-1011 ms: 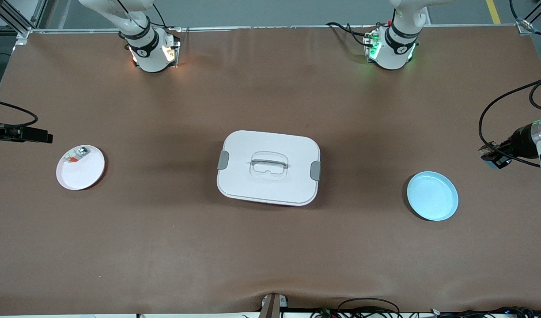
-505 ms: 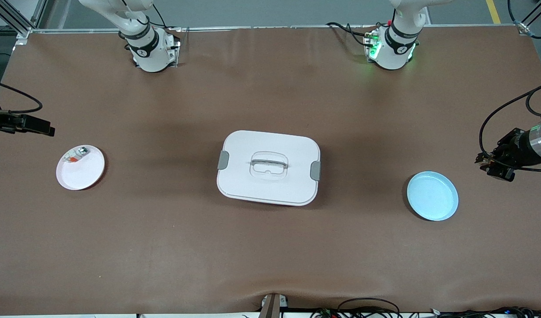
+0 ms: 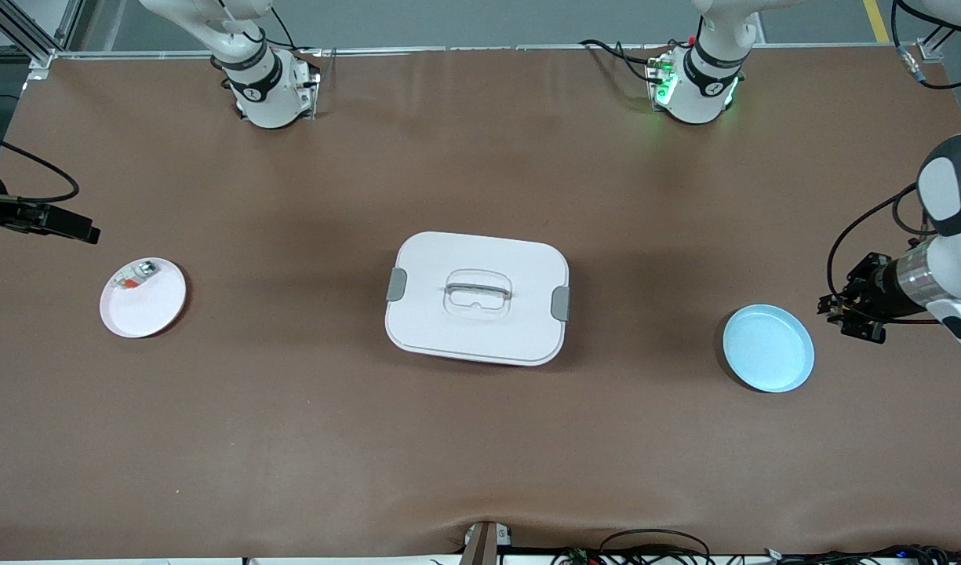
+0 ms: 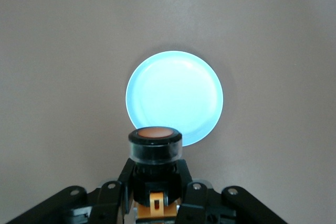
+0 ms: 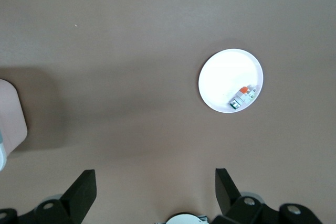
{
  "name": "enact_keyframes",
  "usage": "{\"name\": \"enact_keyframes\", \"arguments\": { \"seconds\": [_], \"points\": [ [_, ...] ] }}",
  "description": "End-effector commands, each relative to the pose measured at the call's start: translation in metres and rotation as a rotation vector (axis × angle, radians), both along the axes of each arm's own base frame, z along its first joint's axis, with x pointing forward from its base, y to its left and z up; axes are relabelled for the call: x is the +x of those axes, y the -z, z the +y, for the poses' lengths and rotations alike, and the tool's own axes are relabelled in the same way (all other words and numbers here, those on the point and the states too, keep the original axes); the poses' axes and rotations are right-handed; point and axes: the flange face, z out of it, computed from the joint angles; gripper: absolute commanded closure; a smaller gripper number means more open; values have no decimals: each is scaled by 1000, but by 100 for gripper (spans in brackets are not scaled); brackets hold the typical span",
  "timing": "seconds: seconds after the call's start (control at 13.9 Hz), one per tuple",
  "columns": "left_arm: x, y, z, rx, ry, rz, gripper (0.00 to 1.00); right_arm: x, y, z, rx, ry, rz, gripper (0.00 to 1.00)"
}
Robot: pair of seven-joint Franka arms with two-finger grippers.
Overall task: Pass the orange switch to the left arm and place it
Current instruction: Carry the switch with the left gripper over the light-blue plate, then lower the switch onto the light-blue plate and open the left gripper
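Left wrist view shows the left gripper (image 4: 155, 174), its fingers clenched on the orange switch (image 4: 155, 145), orange face outward, hanging just beside the blue plate (image 4: 175, 97). The right gripper (image 5: 152, 187) waits released near the pink plate (image 5: 223, 74).

The orange switch (image 4: 155, 145), a small black cylinder with a round orange face, is clamped upright between the left pincer (image 4: 155, 182) fingers, apparently by its lower body. The box (image 3: 477, 297), white with grey side latches, lies closed well apart from that pincer.
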Motion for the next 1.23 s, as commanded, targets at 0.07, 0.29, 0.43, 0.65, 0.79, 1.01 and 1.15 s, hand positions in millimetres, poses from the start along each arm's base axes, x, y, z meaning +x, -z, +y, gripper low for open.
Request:
{"name": "enact_keyframes", "arguments": {
  "seconds": [0.07, 0.29, 0.43, 0.65, 0.79, 1.01, 1.15],
  "points": [
    [-11, 30, -5, 0, -44, -38, 94, -6, -7, 18, -23, 2, -20, 0],
    [-11, 60, -6, -2, -63, -47, 94, -20, -27, 7, -11, 28, -41, 0],
    [-10, 76, -6, -5, -65, -49, 94, -29, -35, 7, -11, 25, -24, 0],
    [-10, 95, -5, -8, -70, -64, 94, -30, -34, 16, -27, 9, -15, 0],
    [-12, 110, -4, -9, -73, -66, 94, -37, -44, 19, -14, 7, -25, 0],
    [-15, 125, -1, -11, -78, -52, 94, -41, -47, 20, -11, 7, -19, 0],
    [-15, 134, -1, -11, -77, -46, 94, -41, -44, 19, -13, 9, -7, 0]
  ]
}}
